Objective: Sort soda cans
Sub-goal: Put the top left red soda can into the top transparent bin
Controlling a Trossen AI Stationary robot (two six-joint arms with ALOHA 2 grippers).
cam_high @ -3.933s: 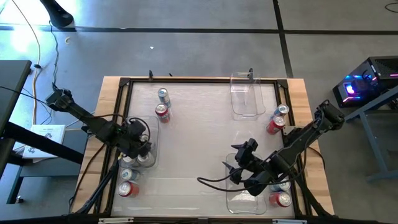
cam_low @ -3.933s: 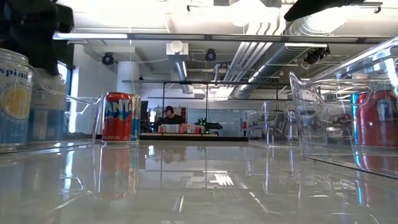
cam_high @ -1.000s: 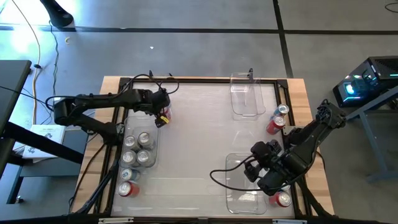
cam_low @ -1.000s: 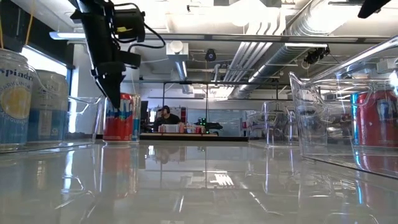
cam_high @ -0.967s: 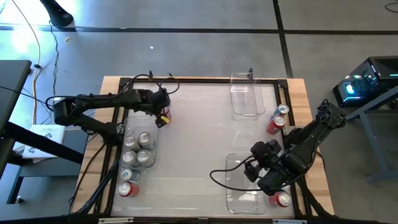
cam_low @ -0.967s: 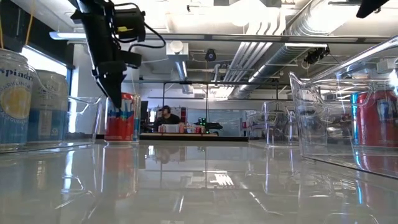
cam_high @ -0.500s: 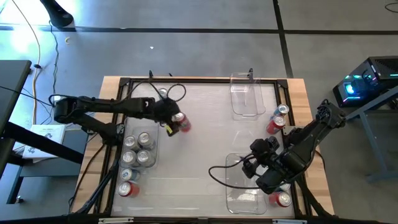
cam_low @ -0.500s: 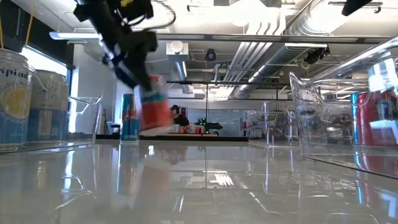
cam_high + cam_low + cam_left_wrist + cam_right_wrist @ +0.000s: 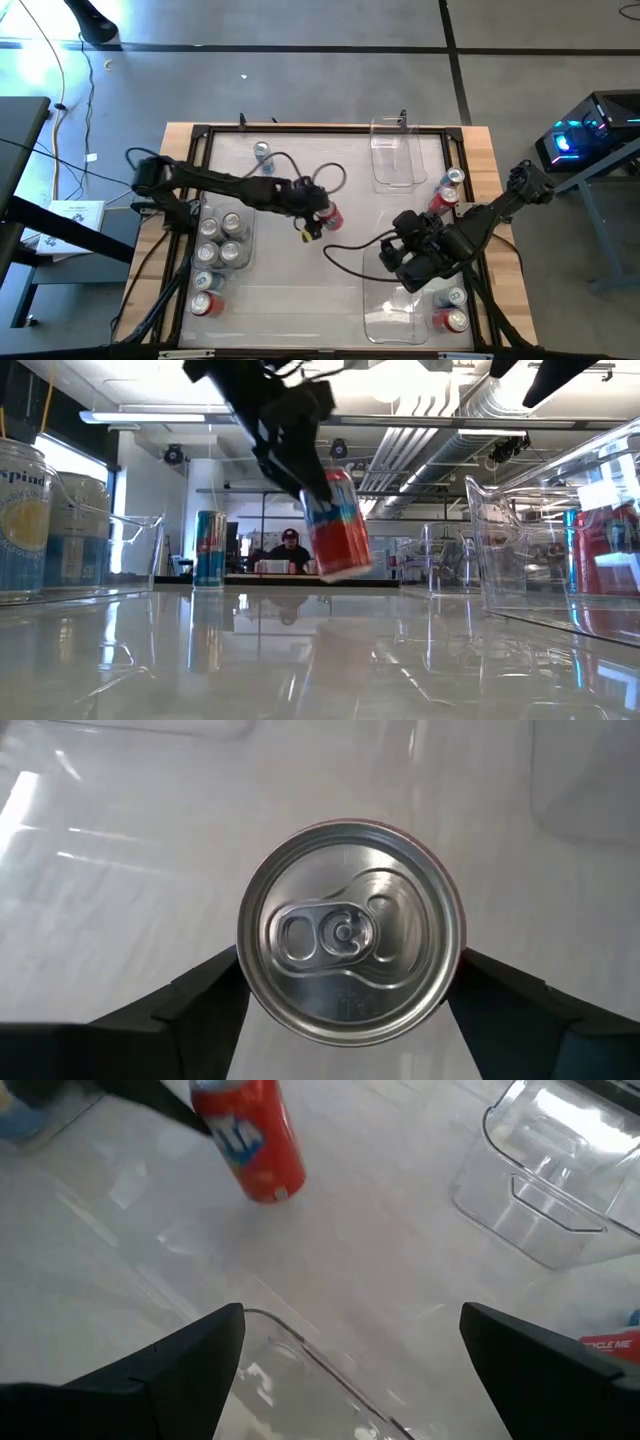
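Jaws: left gripper (image 9: 322, 214) clamps red soda can (image 9: 331, 216) mid-desk, right gripper (image 9: 400, 255) agape | progress: several cans binned, others loose.

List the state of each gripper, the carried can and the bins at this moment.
left gripper: shut on the red can, over mid-table
red can: lifted, tilted
right gripper: open, empty, above the near right bin
left bin: holds upright silver cans
far right bin: empty
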